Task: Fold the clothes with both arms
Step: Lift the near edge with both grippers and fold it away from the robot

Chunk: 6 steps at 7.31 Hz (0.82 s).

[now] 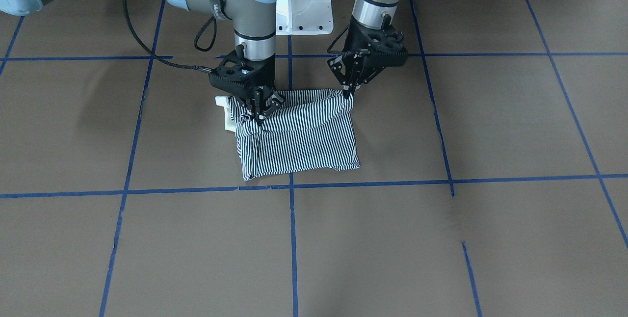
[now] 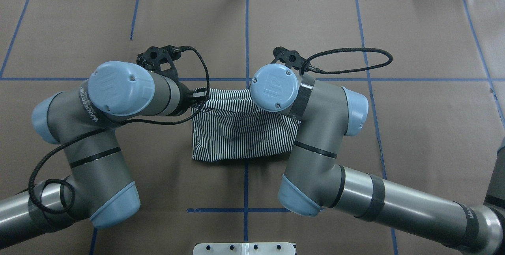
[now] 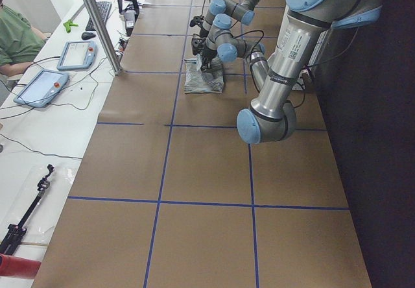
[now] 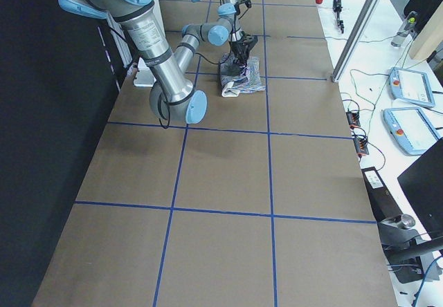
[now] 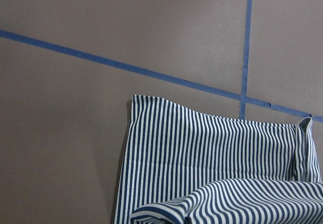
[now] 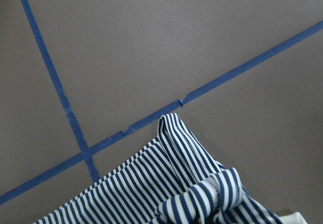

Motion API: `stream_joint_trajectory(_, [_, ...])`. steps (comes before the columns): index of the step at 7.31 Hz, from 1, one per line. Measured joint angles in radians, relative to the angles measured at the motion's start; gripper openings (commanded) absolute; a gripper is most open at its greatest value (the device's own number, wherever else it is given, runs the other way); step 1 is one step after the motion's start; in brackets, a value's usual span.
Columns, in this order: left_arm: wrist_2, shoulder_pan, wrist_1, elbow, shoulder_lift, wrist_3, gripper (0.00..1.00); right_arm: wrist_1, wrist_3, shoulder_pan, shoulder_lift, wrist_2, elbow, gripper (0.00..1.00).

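Note:
The striped polo shirt (image 1: 299,135) lies folded into a rough rectangle in the middle of the brown table, and its cream collar (image 1: 224,111) pokes out at one side. My left gripper (image 1: 349,93) is shut on the shirt's upper corner on the right of the front-facing view. At the opposite corner, by the collar, my right gripper (image 1: 258,115) is shut on a bunched fold. The edge they hold is lifted slightly. From overhead, only my right arm fully covers its gripper above the shirt (image 2: 240,132). Both wrist views show striped cloth (image 5: 212,153) (image 6: 176,183) but no fingers.
Blue tape lines (image 1: 289,184) grid the brown table cover. The white pedestal base (image 1: 304,8) stands just behind the shirt. A side bench holds control tablets (image 3: 42,87) beside a metal post (image 3: 97,22), and a person's green sleeve (image 3: 16,38) shows there.

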Motion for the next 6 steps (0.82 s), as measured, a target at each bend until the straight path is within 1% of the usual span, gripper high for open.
stream_joint_trajectory(1, [0.0,-0.011,-0.05,0.063,-0.01,0.009,0.0,0.041,-0.006,0.006,0.01,-0.001,-0.055,0.0])
stream_joint_trajectory(3, [0.001,-0.025,-0.118,0.156,-0.02,0.03,0.0,0.082,-0.02,0.017,0.034,-0.001,-0.139,0.0])
stream_joint_trajectory(4, [0.001,-0.028,-0.144,0.189,-0.023,0.036,0.0,0.102,-0.025,0.021,0.04,-0.001,-0.168,0.1])
stream_joint_trajectory(5, [0.001,-0.028,-0.158,0.207,-0.025,0.04,0.99,0.119,-0.035,0.025,0.043,-0.001,-0.185,0.99])
stream_joint_trajectory(6, [0.0,-0.029,-0.165,0.214,-0.026,0.059,1.0,0.128,-0.064,0.027,0.045,-0.001,-0.193,1.0])
